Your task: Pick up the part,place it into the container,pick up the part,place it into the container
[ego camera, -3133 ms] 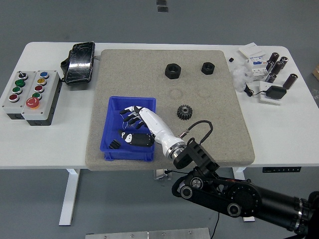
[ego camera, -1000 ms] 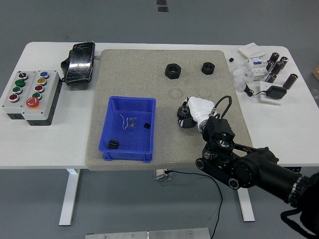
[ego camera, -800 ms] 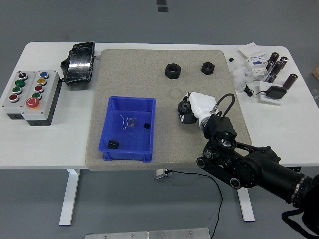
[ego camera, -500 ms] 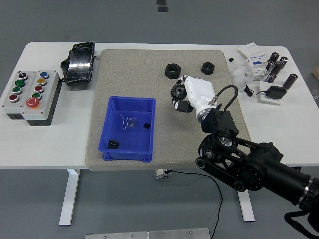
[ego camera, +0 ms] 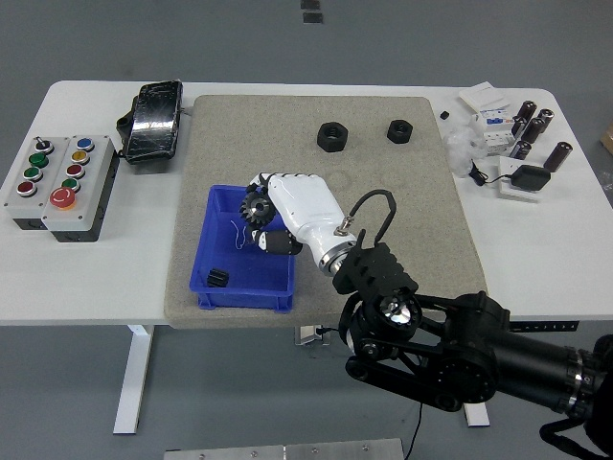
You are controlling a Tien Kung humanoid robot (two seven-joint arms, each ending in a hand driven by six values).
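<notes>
— What is the right hand (ego camera: 278,206) doing?
— Its white fingers are curled tight around a black gear (ego camera: 257,208), gripping it above the blue container (ego camera: 215,290), over the bin's right half.
— Is the gear touching the bin?
— I cannot tell; it sits at the fingertips, over the interior.
— What lies in the container?
— A small black part (ego camera: 219,278) near its front left corner, and a thin wire-like bit nearer the middle.
— And elsewhere?
— Two black nuts (ego camera: 332,136) lie well apart from the hand at the far side of the grey mat (ego camera: 421,192) on the table (ego camera: 86,278).
</notes>
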